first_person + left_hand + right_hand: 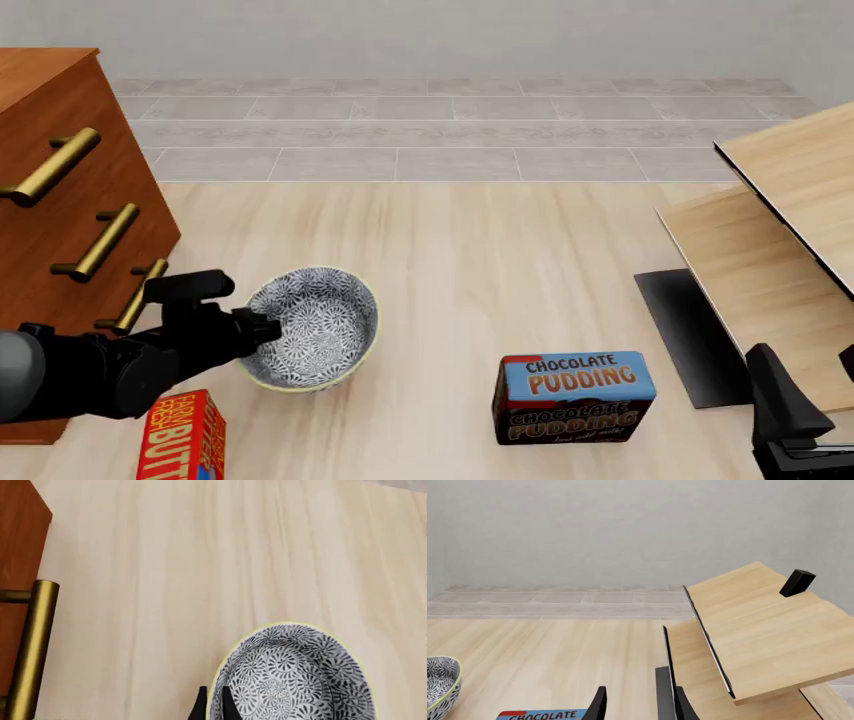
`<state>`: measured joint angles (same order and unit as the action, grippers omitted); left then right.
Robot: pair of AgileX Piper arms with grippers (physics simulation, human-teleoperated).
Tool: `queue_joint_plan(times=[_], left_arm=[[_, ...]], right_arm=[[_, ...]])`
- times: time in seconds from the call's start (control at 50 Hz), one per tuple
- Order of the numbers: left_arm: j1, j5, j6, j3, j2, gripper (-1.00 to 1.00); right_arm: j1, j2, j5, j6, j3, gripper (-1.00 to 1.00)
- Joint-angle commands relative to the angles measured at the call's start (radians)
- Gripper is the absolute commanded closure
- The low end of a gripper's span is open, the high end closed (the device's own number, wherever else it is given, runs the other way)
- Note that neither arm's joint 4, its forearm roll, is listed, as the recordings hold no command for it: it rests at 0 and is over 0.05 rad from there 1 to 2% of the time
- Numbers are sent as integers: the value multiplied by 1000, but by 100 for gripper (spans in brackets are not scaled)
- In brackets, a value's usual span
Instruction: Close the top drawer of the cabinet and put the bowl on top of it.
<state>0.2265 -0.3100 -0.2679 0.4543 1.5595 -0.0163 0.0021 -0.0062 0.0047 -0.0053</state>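
The blue-and-white patterned bowl point(318, 325) hangs tilted just above the table, right of the cabinet point(60, 110). My left gripper point(264, 328) is shut on its rim on the cabinet side. In the left wrist view the fingertips point(200, 702) straddle the rim of the bowl point(293, 675). The top drawer point(54, 165) looks flush with the two lower fronts. A brass handle point(30, 650) of one of the drawers shows beside the cabinet point(20, 535). My right gripper point(801, 375) is open at the near right, far from the bowl; its view point(637, 702) shows nothing between the fingers.
A chocolate pudding box point(574, 397) stands right of the bowl. A red box point(180, 440) lies at the near left under my left arm. Pale wood furniture point(781, 230) tilts at the right, with a dark mat point(687, 335) at its foot.
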Motion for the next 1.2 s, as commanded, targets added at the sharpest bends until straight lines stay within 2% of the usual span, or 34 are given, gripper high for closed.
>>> queue_joint_plan(times=[0.02,0.16,0.22,0.4,0.42,0.46,0.5,0.64,0.8,0.98,1.1,1.16,1.18,1.2], left_arm=[[-6,21,12,9,3,100],[8,36,-13,15,0,100],[24,49,-46,18,-8,100],[57,119,-49,46,-126,100],[69,132,-58,50,-147,100],[31,166,-71,75,-130,100],[66,176,-90,75,-169,100],[73,244,-102,109,-231,100],[82,335,-151,168,-315,100],[96,435,-138,235,-401,100],[115,539,-127,307,-476,100],[74,567,-115,333,-481,100],[116,584,-129,341,-500,100],[112,602,-132,350,-502,100]], right_arm=[[2,0,-1,3,1,-100],[4,0,-1,5,0,-100],[5,-1,-2,6,1,-100],[6,-1,-2,9,0,-100],[7,-1,-1,9,-1,-100],[7,-1,-1,9,-1,-100],[7,-1,-1,9,-1,-100],[9,-1,-2,11,-1,-100],[10,-1,-3,12,0,-100],[10,-1,-4,13,0,-100],[12,-1,-3,15,-1,-100],[12,-1,-3,15,-1,-100],[11,-1,-3,15,-1,-100],[11,-1,-2,14,-2,-100]])
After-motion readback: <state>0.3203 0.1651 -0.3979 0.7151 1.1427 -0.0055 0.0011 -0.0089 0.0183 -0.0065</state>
